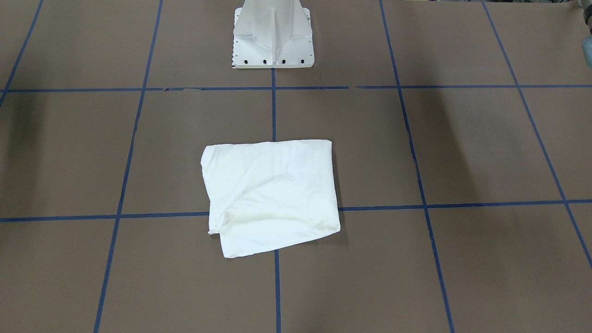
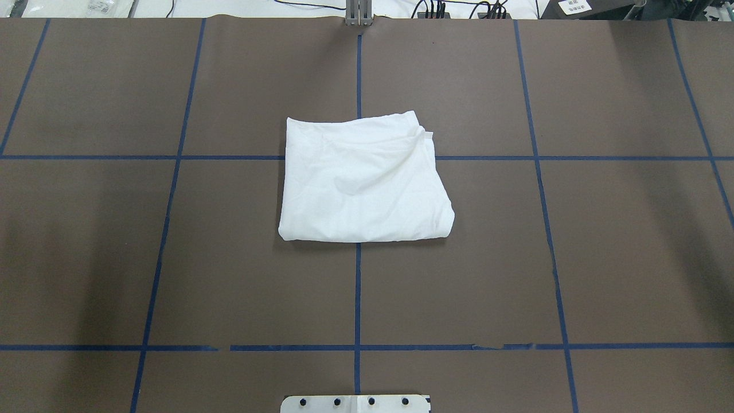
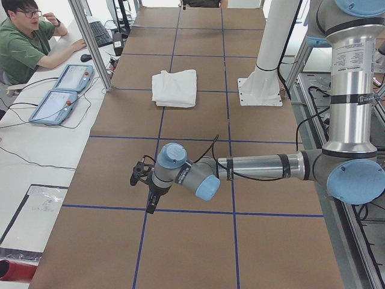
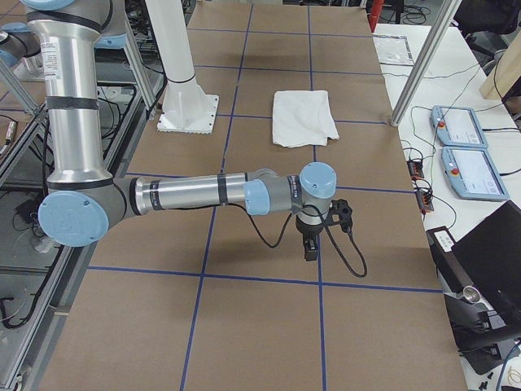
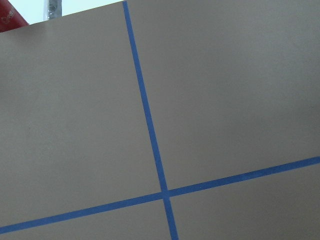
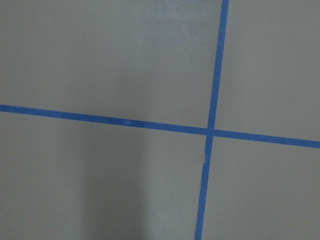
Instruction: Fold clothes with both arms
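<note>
A: T-shirt folded to a rough white square, lying flat near the middle of the table, over a crossing of the blue tape lines. Touched by neither gripper.

B: Same from the front-facing camera, but with more detail. A loose lower layer sticking out at the edge far from the white pedestal base, hardly to notice from overhead.

A: And the arms?

B: Visible only from the two table ends. From the left end: left arm stretched across the table, left gripper pointing down well above the brown surface, near a tape line, well apart from the T-shirt. Open or closed: cannot tell from that camera.

A: From the right end, much the same for the right arm. Forearm about level, right gripper hanging down well above the surface, also well apart from the T-shirt. State of the jaws impossible to tell there too.

B: Any help from the wrist cameras?

A: Only brown surface and one tape crossing in each. In the left wrist view, also a small red object at the top corner, too little of it to name.

B: Also only from the left end: person in green seated at a side desk; from both ends, two tablets with cables beside the table.
</note>
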Action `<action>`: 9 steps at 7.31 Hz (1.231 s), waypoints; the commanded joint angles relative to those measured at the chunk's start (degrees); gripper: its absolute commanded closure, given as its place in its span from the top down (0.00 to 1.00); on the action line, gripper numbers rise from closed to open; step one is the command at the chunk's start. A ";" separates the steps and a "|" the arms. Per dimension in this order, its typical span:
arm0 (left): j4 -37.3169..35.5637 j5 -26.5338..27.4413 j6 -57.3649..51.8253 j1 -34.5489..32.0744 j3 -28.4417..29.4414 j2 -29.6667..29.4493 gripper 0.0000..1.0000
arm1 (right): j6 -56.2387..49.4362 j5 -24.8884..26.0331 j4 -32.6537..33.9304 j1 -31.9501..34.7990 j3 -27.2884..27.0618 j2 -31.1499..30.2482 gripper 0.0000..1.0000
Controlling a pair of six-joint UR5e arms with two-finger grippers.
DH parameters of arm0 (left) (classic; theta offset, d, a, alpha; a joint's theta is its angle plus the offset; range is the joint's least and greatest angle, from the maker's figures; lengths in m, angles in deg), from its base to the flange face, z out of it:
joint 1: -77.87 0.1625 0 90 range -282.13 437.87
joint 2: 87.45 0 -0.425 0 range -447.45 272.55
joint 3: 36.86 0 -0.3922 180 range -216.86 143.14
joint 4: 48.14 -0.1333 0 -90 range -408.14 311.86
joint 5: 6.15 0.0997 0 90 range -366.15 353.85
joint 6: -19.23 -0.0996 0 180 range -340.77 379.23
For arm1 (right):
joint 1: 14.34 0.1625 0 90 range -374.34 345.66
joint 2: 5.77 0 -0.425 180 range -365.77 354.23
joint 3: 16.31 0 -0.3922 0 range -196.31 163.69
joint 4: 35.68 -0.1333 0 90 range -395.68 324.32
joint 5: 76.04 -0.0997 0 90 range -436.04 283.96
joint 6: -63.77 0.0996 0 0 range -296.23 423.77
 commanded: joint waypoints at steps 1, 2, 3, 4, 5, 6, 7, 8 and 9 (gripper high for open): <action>-14.48 -0.10 -7.05 -0.94 -4.72 -0.21 1.00 | 0.05 -1.43 0.21 0.01 0.22 -1.22 1.00; -22.23 -0.09 -14.26 -3.38 -6.41 -2.13 1.00 | 0.05 -2.04 0.13 0.01 0.22 -2.10 1.00; -27.18 -0.09 -18.94 -5.15 -7.12 -3.45 1.00 | 0.05 -2.49 -0.05 0.27 0.22 -3.33 1.00; -31.49 -0.44 -22.47 -6.64 -8.00 -3.47 1.00 | 0.05 -2.84 -0.05 1.06 0.30 -4.38 1.00; -33.19 -1.93 -23.81 -7.18 -7.14 -3.64 1.00 | -0.38 -3.89 -0.14 2.37 0.83 -5.09 1.00; -33.03 -2.64 -23.82 -7.19 -5.39 -3.38 1.00 | -0.47 -5.29 -0.14 3.86 1.36 -6.32 1.00; -33.03 -2.73 -23.73 -7.19 -5.11 -3.55 1.00 | -0.56 -6.52 -0.40 5.53 3.01 -7.20 1.00; -33.03 -3.60 -23.65 -7.19 -5.54 -3.55 1.00 | -0.65 -6.53 -0.49 6.33 4.16 -7.64 1.00; -32.94 -5.79 -23.38 -7.19 -5.55 -3.47 1.00 | -0.74 -6.36 -0.58 6.42 4.87 -7.82 1.00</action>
